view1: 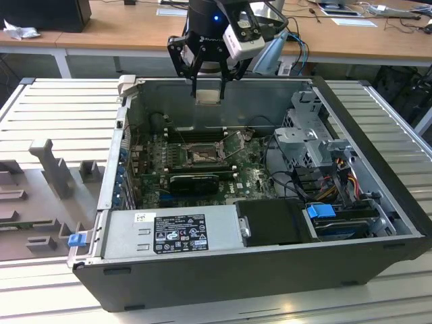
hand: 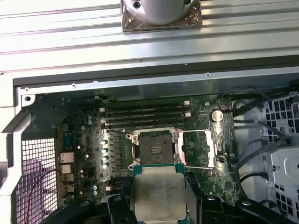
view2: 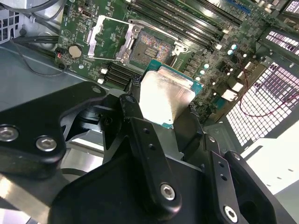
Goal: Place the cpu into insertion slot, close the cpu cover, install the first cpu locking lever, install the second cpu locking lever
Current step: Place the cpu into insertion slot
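I have the gripper [view1: 208, 86] closed on the cpu [view1: 208, 95], one black finger on each of two opposite edges. In both wrist views the pale silvery face of the chip [view2: 166, 97] sits flat between the fingers [hand: 122, 205]. In the exterior view the chip hangs in the air over the open computer case [view1: 378, 202], up near its far wall and at about twelve o'clock from the insertion slot [view1: 201, 154], well apart from it. The slot is bare: in the first wrist view I can see its dark square centre [hand: 154, 147] with the thin metal rim round it and nothing seated inside. The cpu cover [hand: 198, 149] is swung open and lies beside the slot on the side toward the round coin cell [hand: 216, 115], its square cut-out showing green board through it. In the second wrist view the cover [view2: 105, 39] again lies between the slot [view2: 149, 49] and the coin cell [view2: 74, 50]. The long black memory slots [hand: 145, 114] run just beside the slot, on the side nearer the case's far wall. In the exterior view the grey power supply [view1: 179, 233] sits at six o'clock from the slot, the drive cage [view1: 304, 138] at about three o'clock, and a grey moulded tray [view1: 40, 196] lies on the ribbed table [view1: 61, 108] out at nine o'clock.
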You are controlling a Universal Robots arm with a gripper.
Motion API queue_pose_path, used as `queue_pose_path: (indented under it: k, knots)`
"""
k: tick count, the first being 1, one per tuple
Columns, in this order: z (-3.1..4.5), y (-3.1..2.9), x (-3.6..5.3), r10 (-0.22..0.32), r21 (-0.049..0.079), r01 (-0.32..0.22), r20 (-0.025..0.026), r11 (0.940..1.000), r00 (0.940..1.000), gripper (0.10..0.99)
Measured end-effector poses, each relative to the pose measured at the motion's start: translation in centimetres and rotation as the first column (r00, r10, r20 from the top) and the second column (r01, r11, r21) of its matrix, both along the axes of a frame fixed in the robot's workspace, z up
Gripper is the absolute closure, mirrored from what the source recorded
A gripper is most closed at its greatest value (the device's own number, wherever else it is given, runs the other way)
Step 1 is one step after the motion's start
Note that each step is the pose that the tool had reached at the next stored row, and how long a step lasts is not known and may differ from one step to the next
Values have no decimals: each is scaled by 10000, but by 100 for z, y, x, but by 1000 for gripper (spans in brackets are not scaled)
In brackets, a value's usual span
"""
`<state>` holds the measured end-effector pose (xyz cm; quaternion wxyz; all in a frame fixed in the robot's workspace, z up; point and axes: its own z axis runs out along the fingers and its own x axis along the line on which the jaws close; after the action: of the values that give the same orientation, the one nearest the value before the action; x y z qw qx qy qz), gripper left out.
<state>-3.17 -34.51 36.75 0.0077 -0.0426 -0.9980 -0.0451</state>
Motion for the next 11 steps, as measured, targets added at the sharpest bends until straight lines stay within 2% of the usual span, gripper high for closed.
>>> queue_pose_path:
  k: [11]
  knots:
    - [0, 0, 0, -156, 0, 156, -1, 9999, 9999, 557]
